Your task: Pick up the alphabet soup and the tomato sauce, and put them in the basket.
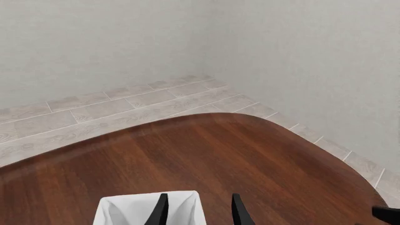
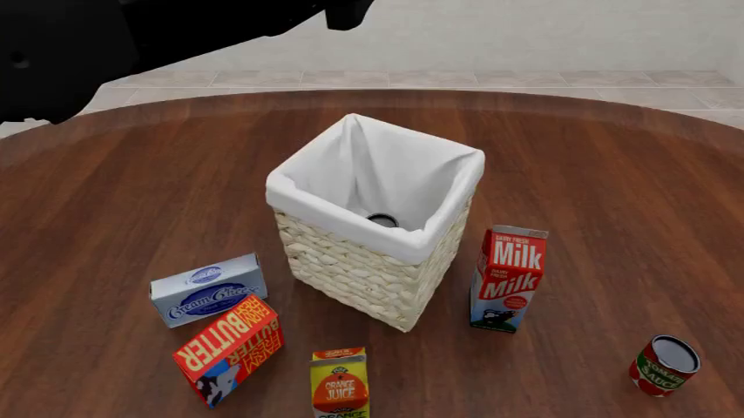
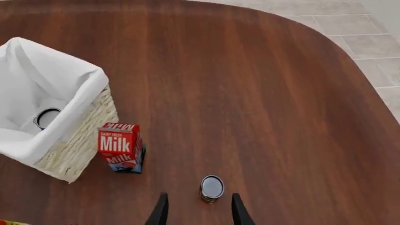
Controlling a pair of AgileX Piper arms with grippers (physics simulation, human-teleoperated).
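Note:
The cream wicker basket (image 2: pixel 372 261) with white lining stands mid-table and also shows in the right wrist view (image 3: pixel 75 145). A can's grey top (image 2: pixel 382 219) shows on its floor with the label hidden; I see no blue-labelled alphabet soup elsewhere. The tomato sauce (image 2: pixel 664 366), a red, white and green can, stands upright at the front right. My right gripper (image 3: pixel 198 213) is open and empty above the table, with the tomato sauce (image 3: pixel 212 188) just ahead between its fingers. My left gripper (image 1: pixel 200 213) is open and empty, high over the basket's lining (image 1: pixel 134 208).
A milk carton (image 2: pixel 508 279) stands right of the basket. A cream cheese box (image 2: pixel 209 289), a butter box (image 2: pixel 230 348) and an orange juice carton (image 2: pixel 340 383) lie at the front left. My left arm (image 2: pixel 174 26) crosses the far left. The table's rounded far edge (image 1: pixel 206 117) meets tiled floor.

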